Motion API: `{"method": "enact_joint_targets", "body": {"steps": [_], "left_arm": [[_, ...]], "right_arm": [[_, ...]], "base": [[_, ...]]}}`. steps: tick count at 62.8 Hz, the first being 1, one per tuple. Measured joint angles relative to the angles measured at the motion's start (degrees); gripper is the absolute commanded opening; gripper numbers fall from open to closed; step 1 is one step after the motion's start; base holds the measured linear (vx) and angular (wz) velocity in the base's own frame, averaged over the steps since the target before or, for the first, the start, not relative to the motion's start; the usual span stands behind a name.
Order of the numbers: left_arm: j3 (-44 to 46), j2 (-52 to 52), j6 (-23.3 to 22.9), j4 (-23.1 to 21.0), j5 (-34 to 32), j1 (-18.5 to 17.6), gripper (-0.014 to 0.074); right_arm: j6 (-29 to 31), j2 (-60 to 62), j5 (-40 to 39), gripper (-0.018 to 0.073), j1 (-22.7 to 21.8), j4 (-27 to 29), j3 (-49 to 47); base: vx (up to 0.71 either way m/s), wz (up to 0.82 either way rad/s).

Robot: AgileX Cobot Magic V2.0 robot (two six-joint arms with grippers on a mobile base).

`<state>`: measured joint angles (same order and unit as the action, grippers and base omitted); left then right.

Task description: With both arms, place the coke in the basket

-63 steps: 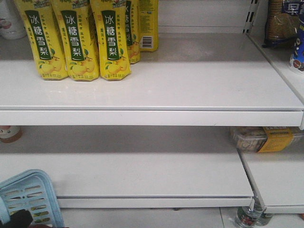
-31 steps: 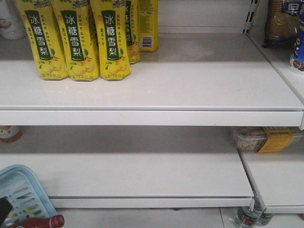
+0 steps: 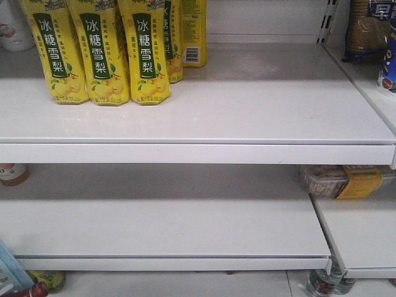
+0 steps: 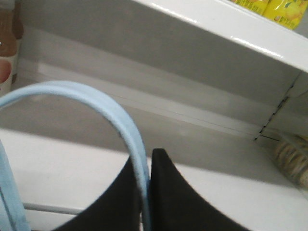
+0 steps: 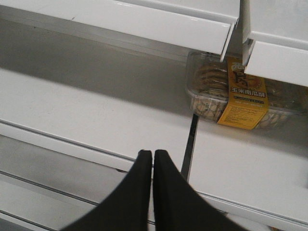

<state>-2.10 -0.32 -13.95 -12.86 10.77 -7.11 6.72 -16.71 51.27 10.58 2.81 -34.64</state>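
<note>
The left pincer (image 4: 145, 192) is gripping the light blue plastic basket's hoop handle (image 4: 126, 126); the right pincer (image 5: 153, 166) is hovering closed, empty, before white shelves (image 5: 96, 115).

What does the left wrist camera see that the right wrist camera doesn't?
Only the left wrist view shows the light blue basket handle, pinched between the left gripper's jaws, and a peach-labelled bottle at the far left. Only the right wrist view shows the right gripper, its jaws shut on nothing, and a clear snack box with a yellow label. Both show white shelves.
</note>
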Motion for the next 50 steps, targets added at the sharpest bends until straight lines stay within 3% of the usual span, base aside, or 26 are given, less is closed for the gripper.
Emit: {"method": "enact_joint_targets", "body": {"steps": [19, 50], "left_arm": [[0.00, 0.00, -0.27, -0.19, 0.88, 0.25, -0.0006], [0.00, 0.00, -0.46, 3.70, -0.14, 0.25, -0.0006]], "right_arm": [[0.00, 0.00, 0.00, -0.0002, 0.00, 0.00, 0.00], [0.00, 0.00, 0.00, -0.0002, 0.00, 0.00, 0.00]], "base": [[0.00, 0.00], [0.00, 0.00]]}}
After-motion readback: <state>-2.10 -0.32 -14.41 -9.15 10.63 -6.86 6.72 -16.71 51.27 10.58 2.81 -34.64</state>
